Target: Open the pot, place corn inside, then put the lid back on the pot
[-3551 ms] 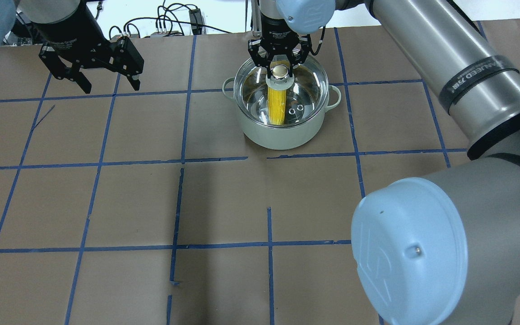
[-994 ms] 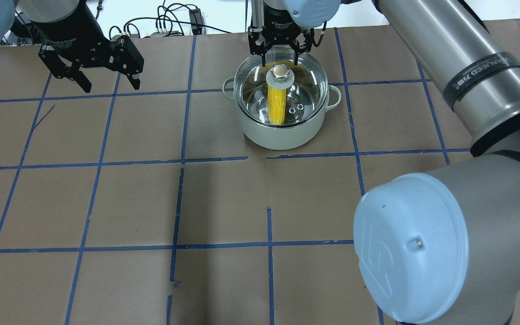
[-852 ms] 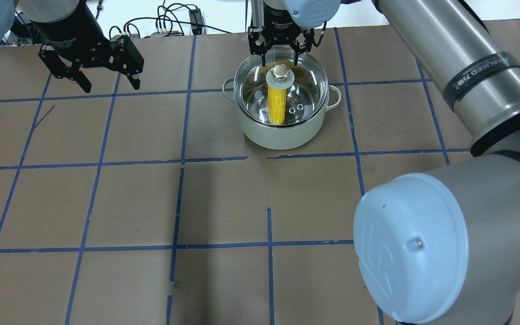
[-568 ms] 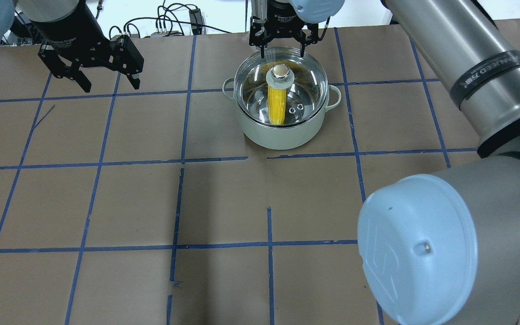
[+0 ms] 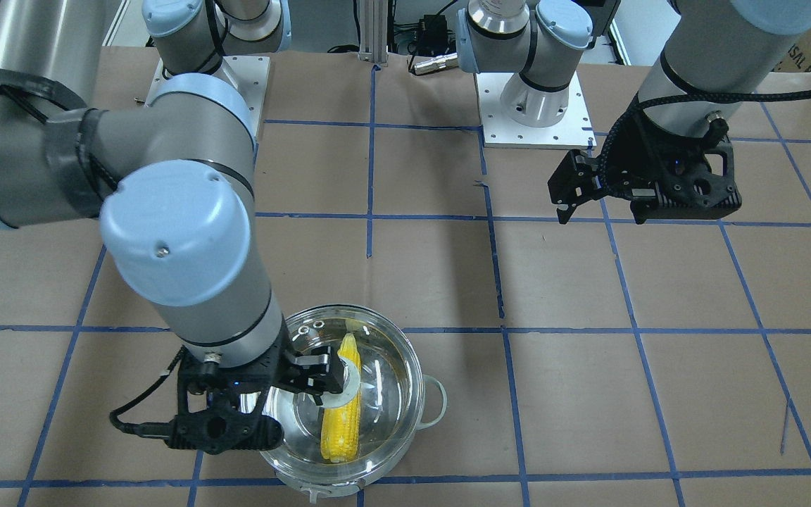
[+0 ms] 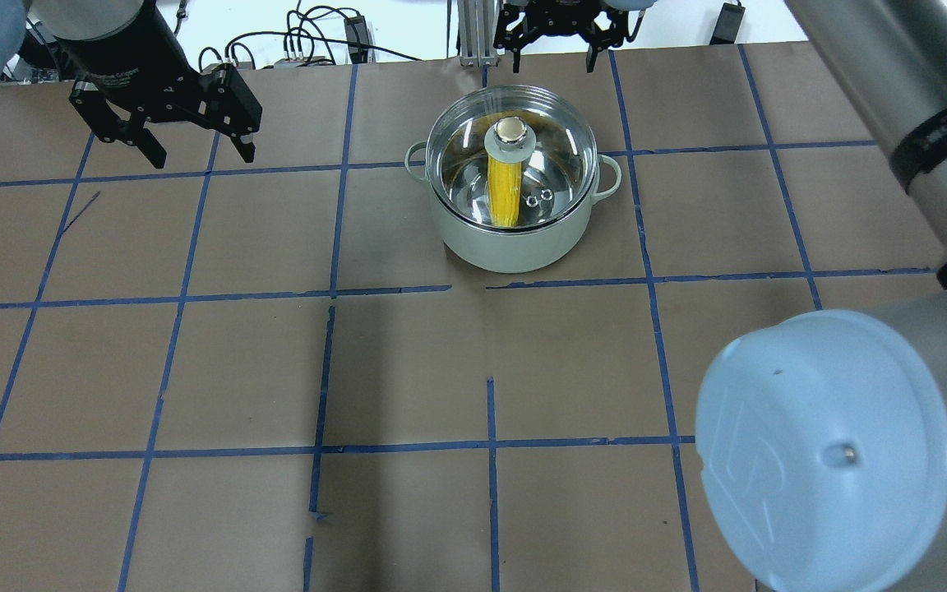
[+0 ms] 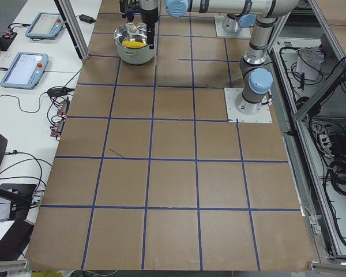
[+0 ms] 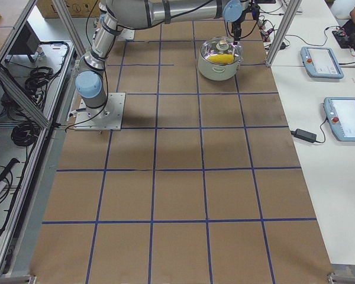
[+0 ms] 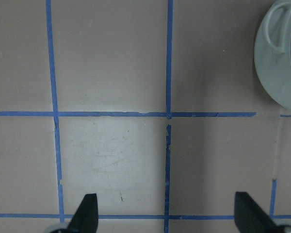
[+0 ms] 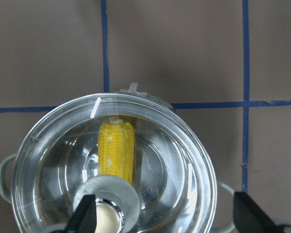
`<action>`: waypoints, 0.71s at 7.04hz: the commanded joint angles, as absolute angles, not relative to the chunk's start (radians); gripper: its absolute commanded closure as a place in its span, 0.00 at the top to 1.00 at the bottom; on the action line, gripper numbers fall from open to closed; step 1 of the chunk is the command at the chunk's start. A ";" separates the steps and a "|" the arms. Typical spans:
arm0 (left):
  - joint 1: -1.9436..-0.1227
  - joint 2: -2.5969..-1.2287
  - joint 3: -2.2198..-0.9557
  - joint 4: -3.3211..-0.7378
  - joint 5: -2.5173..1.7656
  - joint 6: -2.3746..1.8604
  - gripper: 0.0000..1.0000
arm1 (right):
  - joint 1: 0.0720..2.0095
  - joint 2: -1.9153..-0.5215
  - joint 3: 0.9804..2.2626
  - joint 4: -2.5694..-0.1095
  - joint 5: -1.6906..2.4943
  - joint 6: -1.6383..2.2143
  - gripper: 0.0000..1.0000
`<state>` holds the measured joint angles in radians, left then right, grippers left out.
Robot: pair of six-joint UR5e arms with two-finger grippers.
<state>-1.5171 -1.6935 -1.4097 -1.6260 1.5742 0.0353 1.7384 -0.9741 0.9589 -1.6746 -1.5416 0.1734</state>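
The pot (image 6: 515, 242) stands on the table at the far middle, its handle (image 5: 436, 403) showing in the front view. The glass lid (image 6: 560, 156) sits on it, knob (image 6: 509, 130) up. The corn (image 6: 504, 193) lies inside, seen through the glass, also in the right wrist view (image 10: 116, 150). My right gripper (image 6: 552, 53) is open and empty, raised above the pot, with the lid (image 10: 174, 160) below its fingers. My left gripper (image 6: 200, 152) is open and empty, hovering far to the left of the pot.
Brown paper with blue tape grid lines covers the table (image 6: 408, 370). Cables and a metal post lie beyond the far edge (image 6: 317, 41). The left wrist view shows bare paper and the pot's side (image 9: 279, 63) at the right edge.
My right gripper has lifted off the lid's knob and drawn up and away toward the far edge. The lid stays on the pot. The left arm has not moved.
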 commanded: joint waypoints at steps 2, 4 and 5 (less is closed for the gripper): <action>-1.517 -1.695 -1.410 -1.626 1.574 0.035 1.00 | 1.662 -1.182 1.156 -1.671 -1.539 0.046 1.00; -1.519 -1.694 -1.414 -1.626 1.574 0.034 1.00 | 1.615 -1.318 1.285 -1.669 -1.536 -0.012 1.00; -1.519 -1.694 -1.410 -1.626 1.574 0.034 1.00 | 1.609 -1.429 1.389 -1.670 -1.537 -0.027 1.00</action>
